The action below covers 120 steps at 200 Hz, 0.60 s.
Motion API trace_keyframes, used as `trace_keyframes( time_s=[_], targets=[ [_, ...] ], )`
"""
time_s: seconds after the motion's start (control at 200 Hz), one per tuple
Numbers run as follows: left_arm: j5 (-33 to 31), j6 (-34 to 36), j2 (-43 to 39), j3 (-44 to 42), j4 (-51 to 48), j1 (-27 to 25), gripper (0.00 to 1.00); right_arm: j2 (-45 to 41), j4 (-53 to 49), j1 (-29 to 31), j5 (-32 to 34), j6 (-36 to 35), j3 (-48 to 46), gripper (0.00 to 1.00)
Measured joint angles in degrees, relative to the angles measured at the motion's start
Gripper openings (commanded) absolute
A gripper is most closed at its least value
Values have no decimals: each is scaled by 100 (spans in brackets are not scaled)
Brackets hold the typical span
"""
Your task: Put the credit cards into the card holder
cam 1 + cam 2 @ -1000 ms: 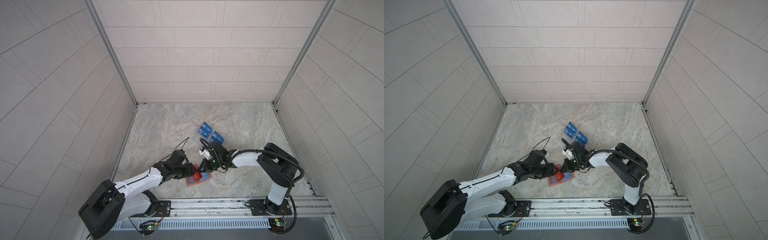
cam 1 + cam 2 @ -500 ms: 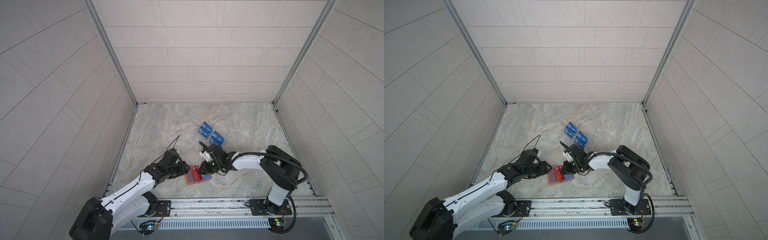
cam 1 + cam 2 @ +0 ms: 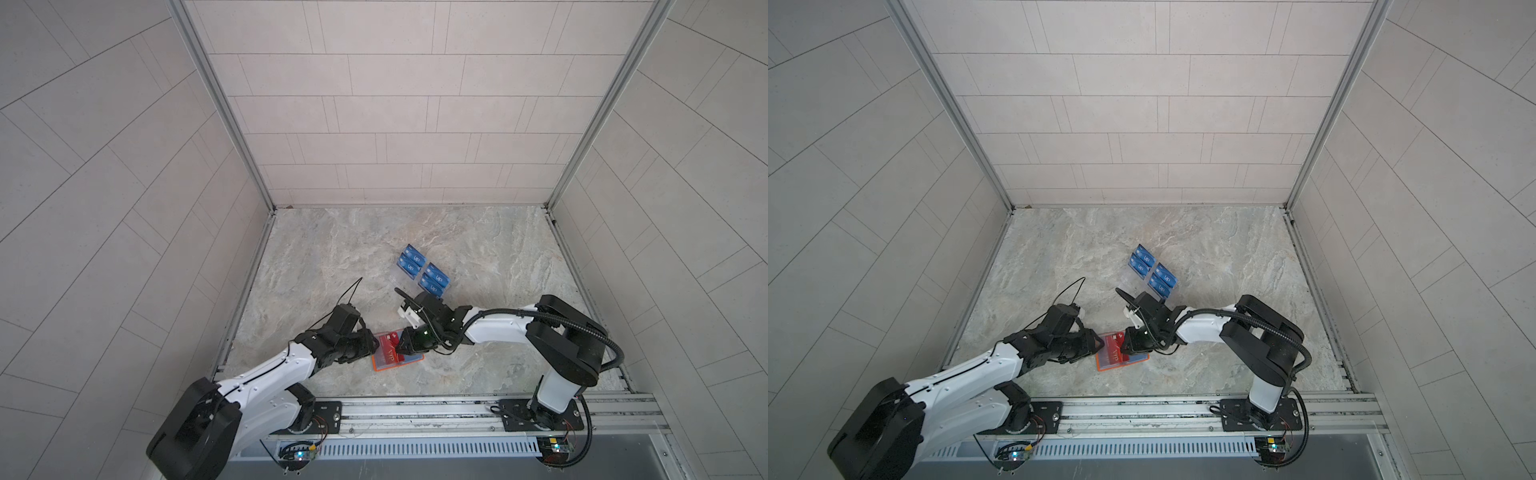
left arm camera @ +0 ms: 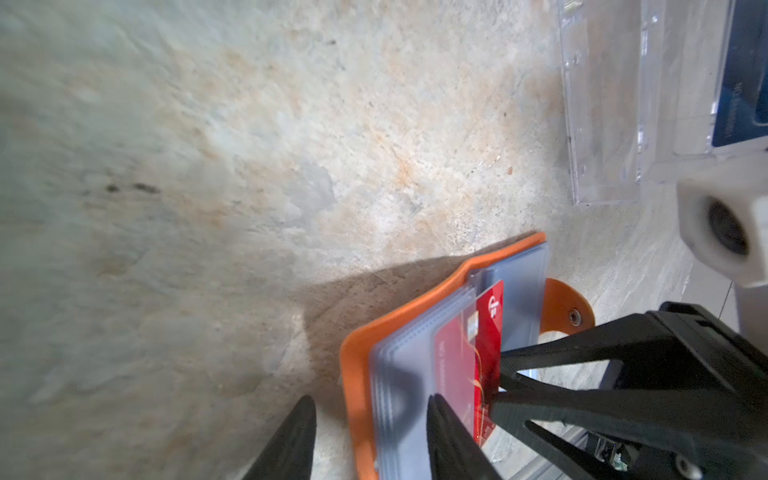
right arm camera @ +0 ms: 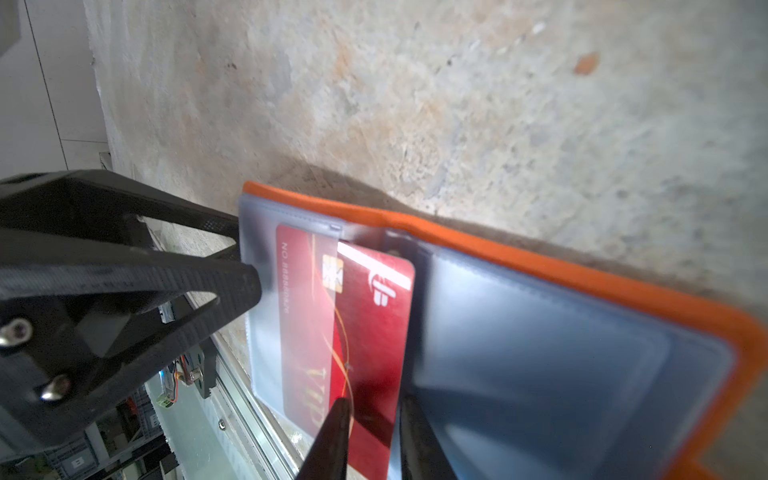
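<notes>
I count one orange card holder (image 5: 540,266), one red card (image 5: 365,332) and four blue cards (image 3: 434,274). I also count one clear rack (image 4: 602,124) and my two claws.

The card holder lies open on the table (image 3: 332,257), near the front, between the two claws. The red card is partway inside a see-through sleeve (image 5: 266,332) on one page of it. One long strip of the card is bare and sticks out toward the middle fold.

The right claw (image 5: 374,401) has its two tips right at that bare strip, near one end of the card. The tips are a little bit apart. It is let go, not pinching the card.

The left claw (image 4: 370,415) is at the outer side of the same page. Its tips are wide apart. One tip is over the sleeve beside the red card. The other tip is out over the table, past the orange rim. It is not squeezing anything.

The four blue cards stand in the clear rack, two and two, farther back on the table, just behind the right claw. Neither claw touches them.
</notes>
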Motion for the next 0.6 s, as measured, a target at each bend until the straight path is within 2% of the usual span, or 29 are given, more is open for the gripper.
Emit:
trace_keyframes(
  time_s=[0.601],
  targets=[
    [267, 107, 463, 70, 551, 2, 51, 313, -203, 264, 76, 136, 457, 27]
  ],
)
